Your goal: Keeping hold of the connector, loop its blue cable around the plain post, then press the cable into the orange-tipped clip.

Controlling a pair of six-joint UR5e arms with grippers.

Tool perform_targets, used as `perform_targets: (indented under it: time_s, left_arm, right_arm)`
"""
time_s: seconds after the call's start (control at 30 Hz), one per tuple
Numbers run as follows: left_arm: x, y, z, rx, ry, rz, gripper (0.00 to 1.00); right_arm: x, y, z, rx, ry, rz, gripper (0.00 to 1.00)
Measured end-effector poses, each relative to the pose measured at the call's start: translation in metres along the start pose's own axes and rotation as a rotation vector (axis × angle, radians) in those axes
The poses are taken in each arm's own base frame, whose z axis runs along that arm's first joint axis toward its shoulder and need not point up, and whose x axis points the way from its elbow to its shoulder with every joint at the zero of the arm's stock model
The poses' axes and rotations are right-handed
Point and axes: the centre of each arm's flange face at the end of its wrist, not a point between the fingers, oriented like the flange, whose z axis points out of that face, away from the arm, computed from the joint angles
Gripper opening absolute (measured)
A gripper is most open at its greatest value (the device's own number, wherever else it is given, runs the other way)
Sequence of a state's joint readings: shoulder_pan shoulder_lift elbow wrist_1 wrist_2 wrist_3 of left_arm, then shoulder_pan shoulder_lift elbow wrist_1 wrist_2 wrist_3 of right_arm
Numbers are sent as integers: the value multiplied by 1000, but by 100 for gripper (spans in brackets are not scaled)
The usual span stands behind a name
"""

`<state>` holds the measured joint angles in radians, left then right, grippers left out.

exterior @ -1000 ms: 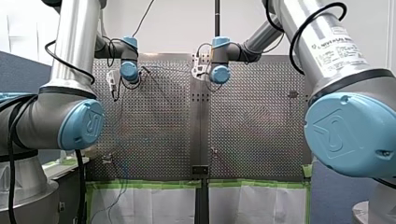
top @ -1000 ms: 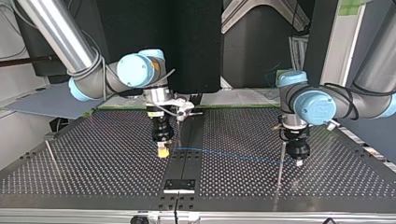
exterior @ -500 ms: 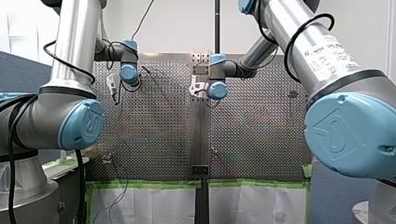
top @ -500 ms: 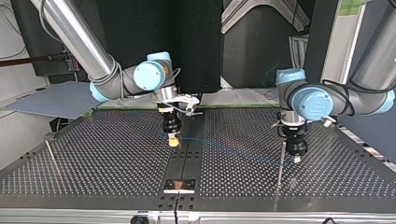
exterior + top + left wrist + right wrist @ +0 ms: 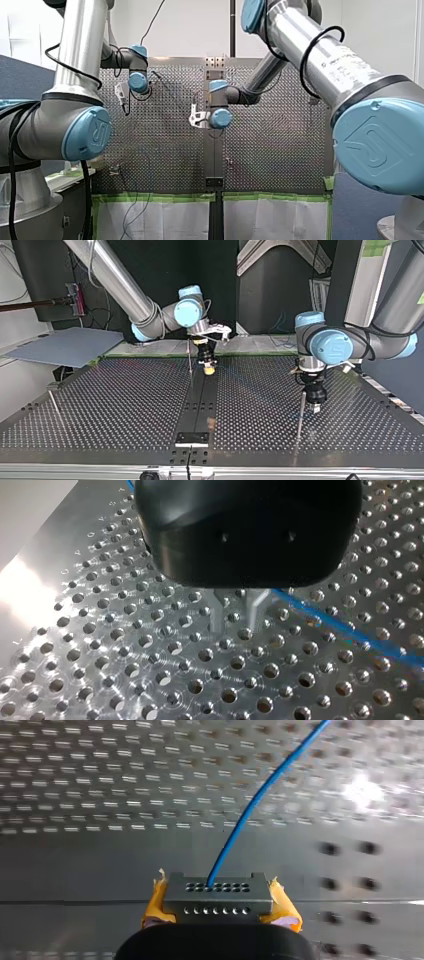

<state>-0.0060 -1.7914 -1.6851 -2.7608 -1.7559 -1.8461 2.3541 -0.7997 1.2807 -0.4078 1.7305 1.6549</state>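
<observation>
The connector is a small grey block with two rows of tiny holes. My right pincer, upper middle of the top view, squeezes it between yellow pads. A thin blue cable runs from it over the shiny metal surface full of round holes. I cannot tell if my left pincer is open.
</observation>
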Motion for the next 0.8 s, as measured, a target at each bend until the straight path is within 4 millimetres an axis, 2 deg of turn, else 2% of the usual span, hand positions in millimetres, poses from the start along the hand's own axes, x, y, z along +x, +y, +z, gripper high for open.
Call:
perform_targets:
  time_s: [0.03,0.07,0.1,0.17,0.2,0.27,0.3,0.37,0.4,0.43,0.57,0.8]
  left_arm:
    - [0,0,0,3,0,-3,46]
    - [1,0,0,4,1,-7,53]
    - [2,1,0,1,3,-11,53]
    - [9,5,-2,-13,9,-20,64]
    - [13,7,-2,-21,13,-23,64]
    - [23,10,-1,-38,27,-24,76]
    - [29,10,-1,-43,35,-23,76]
    - [41,12,0,-49,57,-20,92]
    - [46,13,1,-50,65,-18,92]
    - [50,13,1,-52,72,-17,98]
    - [58,14,2,-56,86,-15,100]
    - [59,15,2,-64,84,-17,100]
  right_arm:
    - [-9,-1,0,-3,-13,-2,0]
    - [-15,-1,-1,-6,-21,-3,0]
    - [-22,-1,-1,-10,-31,-4,0]
    - [-37,1,-2,-24,-52,-6,0]
    - [-44,2,-3,-31,-62,-7,0]
    - [-62,6,-5,-44,-85,-7,0]
    - [-70,7,-5,-48,-95,-7,0]
    - [-86,9,-6,-53,-115,-10,0]
    - [-93,9,-7,-54,-124,-12,0]
    - [-103,10,-7,-55,-136,-15,0]
    - [-130,11,-9,-57,-170,-26,0]
    - [-176,11,-14,-60,-216,-36,0]
